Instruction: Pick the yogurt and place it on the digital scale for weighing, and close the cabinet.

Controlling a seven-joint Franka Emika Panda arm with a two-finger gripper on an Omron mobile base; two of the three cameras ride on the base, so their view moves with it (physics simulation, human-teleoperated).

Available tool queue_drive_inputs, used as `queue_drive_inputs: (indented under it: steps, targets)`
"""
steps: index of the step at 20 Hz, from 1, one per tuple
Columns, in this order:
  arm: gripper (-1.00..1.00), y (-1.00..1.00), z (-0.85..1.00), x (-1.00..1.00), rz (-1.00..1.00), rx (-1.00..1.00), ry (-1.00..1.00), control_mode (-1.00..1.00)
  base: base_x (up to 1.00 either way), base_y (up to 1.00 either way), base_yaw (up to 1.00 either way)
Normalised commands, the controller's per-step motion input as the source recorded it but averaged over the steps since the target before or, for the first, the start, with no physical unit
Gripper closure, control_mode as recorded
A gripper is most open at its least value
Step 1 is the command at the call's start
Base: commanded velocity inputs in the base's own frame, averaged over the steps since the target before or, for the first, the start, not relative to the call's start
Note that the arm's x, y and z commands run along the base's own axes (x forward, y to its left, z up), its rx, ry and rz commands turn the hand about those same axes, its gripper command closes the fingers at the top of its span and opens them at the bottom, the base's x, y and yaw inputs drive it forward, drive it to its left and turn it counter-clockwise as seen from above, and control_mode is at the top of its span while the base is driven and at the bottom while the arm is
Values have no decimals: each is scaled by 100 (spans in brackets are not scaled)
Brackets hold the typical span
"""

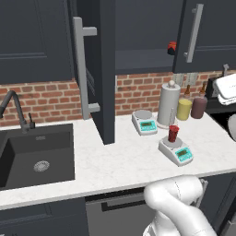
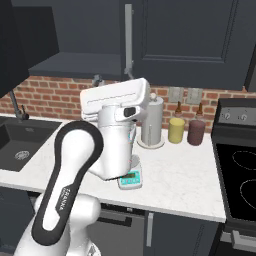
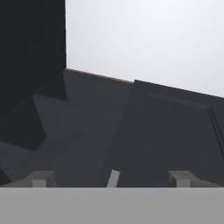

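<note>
The yogurt (image 1: 174, 133), a small upright red cup, stands on the round pan of the digital scale (image 1: 176, 151), the one turned diagonally near the counter's front. The arm hides the cup in the right base view, where the scale's teal display (image 2: 131, 179) peeks out. The cabinet (image 1: 138, 32) has its left door (image 1: 102, 69) swung wide open, edge-on to me. My gripper (image 3: 111, 178) is open with nothing between its fingertips. It is raised above the counter and points up at the cabinet's dark panels. My white hand (image 2: 115, 100) hovers just below the cabinet.
A second scale (image 1: 145, 122) sits square by a paper towel roll (image 1: 168, 103). Yellow (image 1: 184, 109) and dark red (image 1: 199, 107) bottles stand at the brick wall. A red item (image 1: 172, 47) rests on the cabinet shelf. The sink (image 1: 37, 156) lies left, the stove (image 2: 240, 175) right.
</note>
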Motion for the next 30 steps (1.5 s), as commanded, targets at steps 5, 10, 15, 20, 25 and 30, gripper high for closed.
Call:
queue_drive_inputs:
  steps: [5,10,15,20,25,30]
  targets:
    - [-100,96,-9,-12,-8,18,-24,-100,0,0,0]
    - [-100,29,-3,-7,-3,4,-4,-100,0,0,0]
    - [-100,37,-26,0,0,-2,3,-100,0,0,0]
    - [-100,59,-25,0,0,-7,2,-100,0,0,0]
    - [-100,72,-30,0,0,-6,-1,-100,0,0,0]
    - [-100,68,-48,0,0,-3,0,-100,0,0,0]
